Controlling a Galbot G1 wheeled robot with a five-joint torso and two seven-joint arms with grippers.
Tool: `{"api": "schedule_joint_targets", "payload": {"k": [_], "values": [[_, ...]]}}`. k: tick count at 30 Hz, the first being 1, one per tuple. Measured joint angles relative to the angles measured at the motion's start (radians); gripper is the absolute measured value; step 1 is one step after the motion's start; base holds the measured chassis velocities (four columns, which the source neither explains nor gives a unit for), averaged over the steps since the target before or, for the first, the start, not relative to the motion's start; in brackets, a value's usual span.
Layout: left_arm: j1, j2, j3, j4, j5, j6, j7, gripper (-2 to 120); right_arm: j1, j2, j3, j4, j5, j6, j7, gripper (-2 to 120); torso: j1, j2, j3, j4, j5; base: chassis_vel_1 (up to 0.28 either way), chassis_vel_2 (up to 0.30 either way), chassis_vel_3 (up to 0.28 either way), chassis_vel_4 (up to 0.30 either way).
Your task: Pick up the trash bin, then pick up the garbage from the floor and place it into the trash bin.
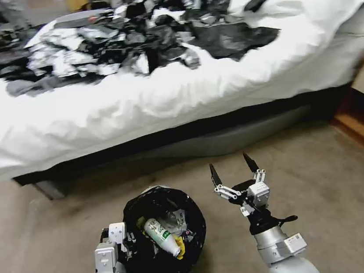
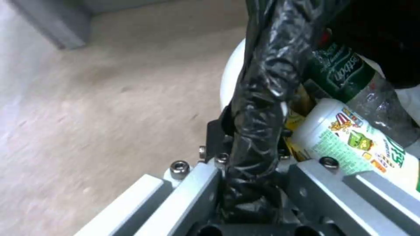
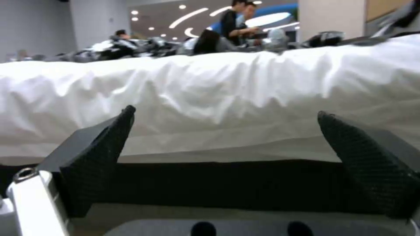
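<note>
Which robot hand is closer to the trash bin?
The left. The left gripper has its jaws clamped on the black-bagged rim of the trash bin, holding it. The right gripper is beside the bin on its right, jaws open and empty, pointing toward the bed.

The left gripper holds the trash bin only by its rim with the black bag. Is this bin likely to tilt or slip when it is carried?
The left gripper pinches one side of the trash bin, so it may hang tilted. The crinkled black bag between the fingers could slide. The bottles lie loose inside and would probably roll if it tips.
</note>
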Motion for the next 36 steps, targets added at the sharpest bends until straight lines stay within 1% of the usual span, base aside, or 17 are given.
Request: {"api": "schedule_joint_targets", "payload": {"k": [36], "values": [[0.001,-0.006,-0.014,-0.014,-0.004,0.007,-0.005,0,-0.009,-0.01,0.02,-0.022,-0.007,0.013,-0.03,99,0.0,0.0,0.0,0.0,0.0,0.125,0.124,0.126,0.125]]}}
